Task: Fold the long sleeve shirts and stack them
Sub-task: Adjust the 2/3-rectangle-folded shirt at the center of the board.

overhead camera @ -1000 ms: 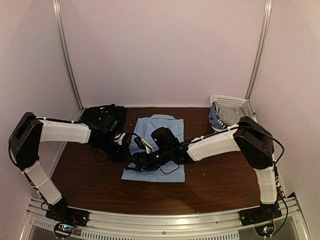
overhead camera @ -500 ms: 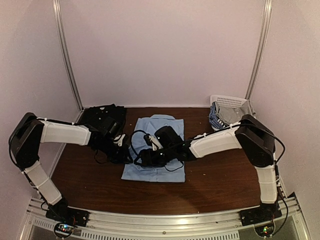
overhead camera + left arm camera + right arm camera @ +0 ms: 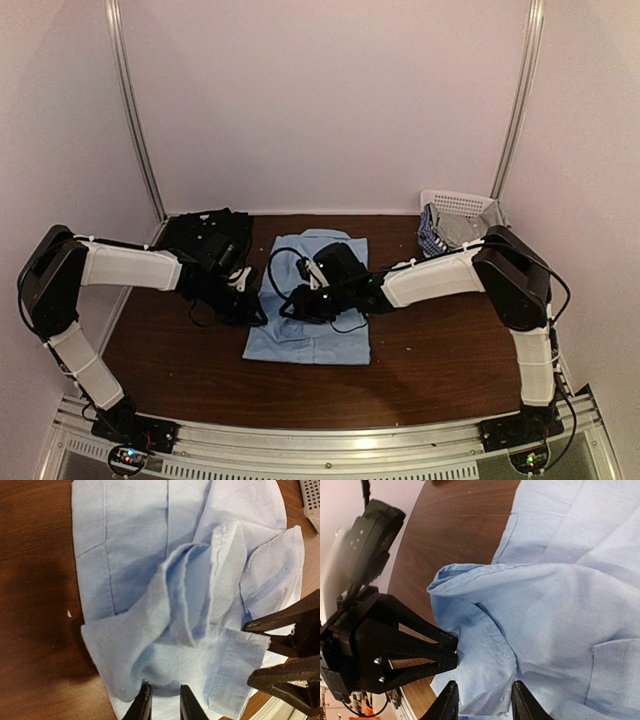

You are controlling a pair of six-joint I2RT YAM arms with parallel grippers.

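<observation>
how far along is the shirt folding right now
Done: nothing stacked; the light blue shirt lies mid-table, partly folded. In hand: left gripper is part open at its bunched cloth, right gripper straddles it. Left: finish this fold, then the black shirt at the back left.

You have two shirts, one blue shirt (image 3: 320, 340) and one black shirt (image 3: 205, 232); one basket (image 3: 455, 200); one table (image 3: 430, 370); and two grippers, left gripper (image 3: 164, 707) and right gripper (image 3: 482, 702).

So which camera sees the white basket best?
The top camera: the white basket sits in the far right corner, cloth inside. The left wrist camera catches only its corner; the right wrist camera misses it.
</observation>
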